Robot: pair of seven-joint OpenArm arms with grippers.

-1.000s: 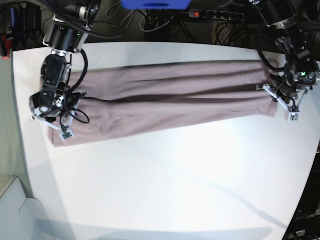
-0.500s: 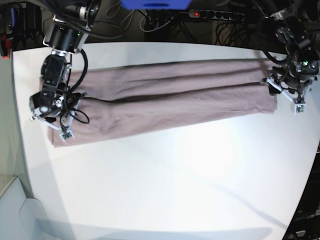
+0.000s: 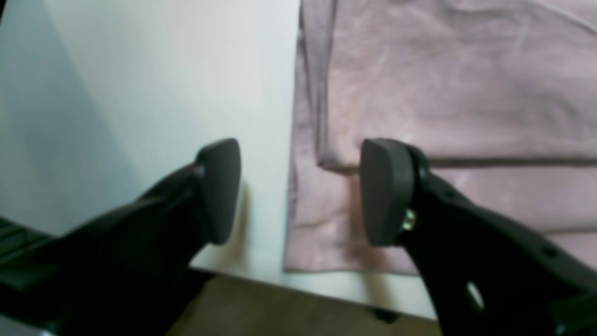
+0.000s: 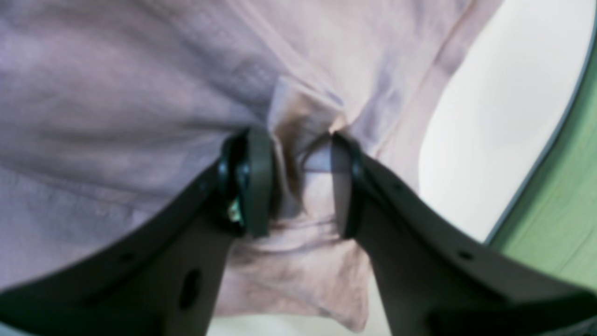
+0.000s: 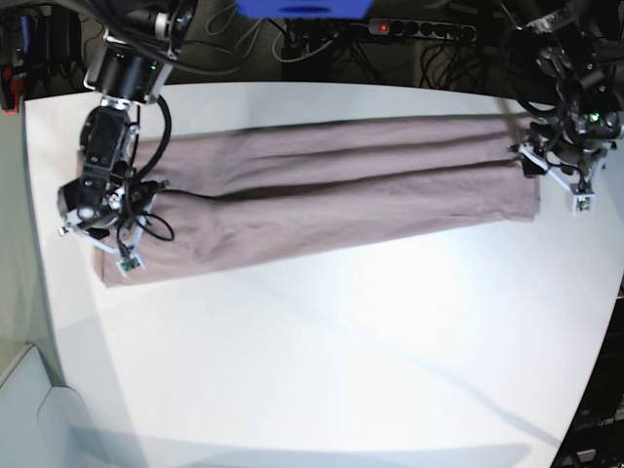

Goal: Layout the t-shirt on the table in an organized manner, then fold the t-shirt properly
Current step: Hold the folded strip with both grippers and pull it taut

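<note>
Left end effector [image 3: 298, 191] is wide open, holding nothing, straddling the end hem of the t-shirt [image 5: 322, 190]: one finger [image 3: 219, 191] over bare white tabletop [image 5: 322, 351], the other over the pink cloth, right where a folded layer's corner sits. In the base view it hangs [image 5: 561, 180] at the shirt's end near the tabletop's right edge, close to the far right corner.

Right end effector [image 4: 298, 182] is a different story. Its fingers [image 4: 254, 182] are part way closed with a bunched-up ridge of pink fabric loose between them, so it's not gripping the t-shirt. From the base view it's down [image 5: 102, 219] at the shirt's other end, by the tabletop's left edge.

The shirt itself is folded lengthwise into a long narrow band that runs almost the whole way across the far half of the tabletop, left edge to right edge, slanting a bit so the left end sits nearer the front. A couple of long fold lines run along it. The near half of the tabletop is just white surface with some glare.

Wrist views are pretty blurry, so I can't make out the fabric's finer detail.
</note>
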